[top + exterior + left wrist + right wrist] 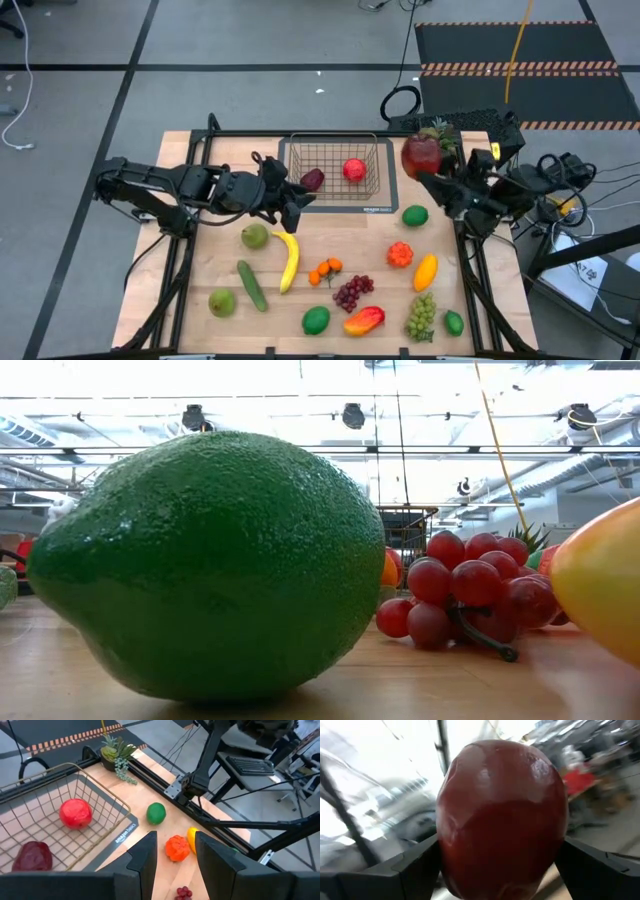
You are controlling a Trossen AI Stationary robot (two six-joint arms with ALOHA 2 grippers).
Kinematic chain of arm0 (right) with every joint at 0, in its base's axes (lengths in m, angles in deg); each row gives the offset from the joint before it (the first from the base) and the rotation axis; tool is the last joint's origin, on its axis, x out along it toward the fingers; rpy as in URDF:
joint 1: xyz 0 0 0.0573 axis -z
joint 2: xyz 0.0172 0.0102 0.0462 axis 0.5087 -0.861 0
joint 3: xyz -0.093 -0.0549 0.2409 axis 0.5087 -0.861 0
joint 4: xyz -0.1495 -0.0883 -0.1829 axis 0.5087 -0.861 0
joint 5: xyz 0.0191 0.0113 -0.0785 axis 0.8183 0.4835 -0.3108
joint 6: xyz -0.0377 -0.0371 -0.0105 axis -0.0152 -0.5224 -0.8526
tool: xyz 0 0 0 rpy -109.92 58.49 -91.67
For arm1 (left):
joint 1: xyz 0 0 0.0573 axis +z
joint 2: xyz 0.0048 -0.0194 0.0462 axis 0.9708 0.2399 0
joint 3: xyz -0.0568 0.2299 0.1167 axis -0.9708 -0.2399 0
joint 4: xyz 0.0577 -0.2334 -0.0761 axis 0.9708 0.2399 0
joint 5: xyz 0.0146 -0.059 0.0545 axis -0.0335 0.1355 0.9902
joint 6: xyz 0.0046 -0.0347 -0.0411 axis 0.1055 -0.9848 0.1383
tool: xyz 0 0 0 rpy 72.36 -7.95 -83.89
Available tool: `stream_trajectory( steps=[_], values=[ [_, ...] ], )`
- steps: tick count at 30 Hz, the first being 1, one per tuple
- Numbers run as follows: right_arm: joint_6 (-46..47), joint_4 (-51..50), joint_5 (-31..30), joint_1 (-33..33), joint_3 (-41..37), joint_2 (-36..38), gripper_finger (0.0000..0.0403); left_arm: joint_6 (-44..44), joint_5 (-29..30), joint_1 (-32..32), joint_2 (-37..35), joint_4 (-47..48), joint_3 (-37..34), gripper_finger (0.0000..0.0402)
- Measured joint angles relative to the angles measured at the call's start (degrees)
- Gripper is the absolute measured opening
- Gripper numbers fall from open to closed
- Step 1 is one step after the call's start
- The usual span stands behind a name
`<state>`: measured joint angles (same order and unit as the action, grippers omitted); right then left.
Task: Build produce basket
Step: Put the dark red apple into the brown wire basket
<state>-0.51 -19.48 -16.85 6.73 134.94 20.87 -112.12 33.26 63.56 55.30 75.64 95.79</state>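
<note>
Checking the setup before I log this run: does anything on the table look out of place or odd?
Only the small potted succulent at the table's far corner beside the basket: a plant among toy produce. Otherwise nothing is spilled or tipped; the right gripper holds a dark red apple.

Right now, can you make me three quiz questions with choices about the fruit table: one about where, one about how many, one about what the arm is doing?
1. Where is the banana?
A. In the basket
B. On the table
C. In an end effector

2. How many pieces lie in the basket?
A. Two
B. Five
C. None

3. What is the right end effector doing?
A. Hanging empty
B. Holding a dark red apple
C. Holding grapes

Answers: 1 B, it lies on the wood beside the cucumber. 2 A, one bright red piece and one dark red piece. 3 B, the apple sits between its fingers.
</note>
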Motion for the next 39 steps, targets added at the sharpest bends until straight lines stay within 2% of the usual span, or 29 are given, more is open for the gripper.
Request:
stream_trajectory(
  steps=[6,14,19,26,32,39],
  values=[
    [-0.48,-13.68,-0.74,6.33,12.31,-5.72,0.0341,4.73,-2.19,2.06,-0.96,0.32,0.02,0.0134],
    [3.59,-18.64,0.08,12.89,22.0,-15.82,0.0341,11.42,-4.59,5.61,-3.26,1.02,-0.02,0.0134],
    [11.23,-21.79,9.04,17.14,24.43,-20.71,0.0341,12.32,-4.68,6.62,-5.13,1.74,0.04,0.0134],
    [21.19,-25.22,22.78,24.84,24.89,-27.01,0.0341,11.24,-4.59,6.75,-7.21,9.06,0.04,0.0134],
    [22.66,-26.95,34.23,31.52,24.89,-31.66,0.0341,8.71,-4.6,6.75,-8.21,15.7,0.02,0.0134],
    [22.64,-38.16,46.55,39.03,24.84,-35.27,0.0341,7.37,-4.29,7.49,-8.2,19.67,0.0,0.0134]
  ],
)
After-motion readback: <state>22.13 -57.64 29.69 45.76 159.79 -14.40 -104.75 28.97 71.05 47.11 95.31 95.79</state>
